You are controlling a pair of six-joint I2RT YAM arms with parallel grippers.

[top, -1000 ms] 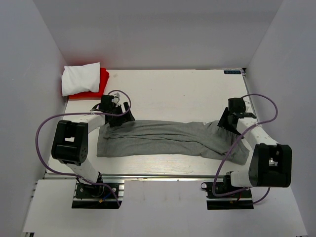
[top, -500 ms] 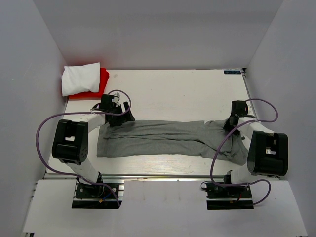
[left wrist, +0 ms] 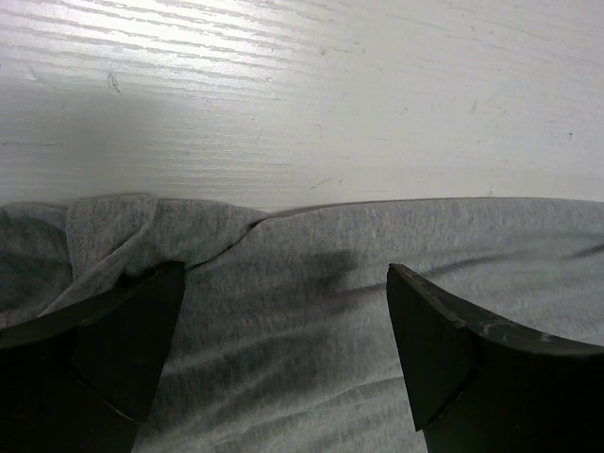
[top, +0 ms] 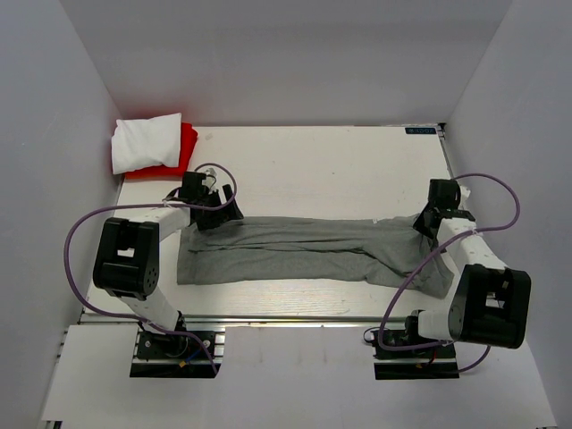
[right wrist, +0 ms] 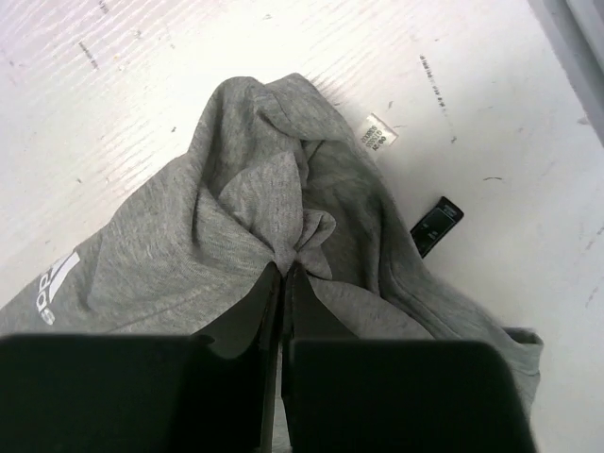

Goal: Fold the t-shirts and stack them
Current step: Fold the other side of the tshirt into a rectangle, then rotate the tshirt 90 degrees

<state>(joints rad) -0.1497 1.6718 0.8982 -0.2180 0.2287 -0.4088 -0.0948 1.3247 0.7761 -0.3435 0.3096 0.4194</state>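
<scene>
Top external, right gripper (top: 426, 229) low, pinching grey shirt (top: 304, 251), left gripper (top: 229, 212) spread

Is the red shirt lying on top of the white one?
No, the white shirt lies on top, with the red shirt peeking out from beneath it.

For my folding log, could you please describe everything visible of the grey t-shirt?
The heather-grey, soft knit-looking t-shirt lies bunched into a long, wrinkled band across the white wooden table. It carries a white printed logo and a small white sewn label. The black right tool is shut on a gathered fold at one end; the open black left tool stands over the cloth near its far edge at the other.
</scene>
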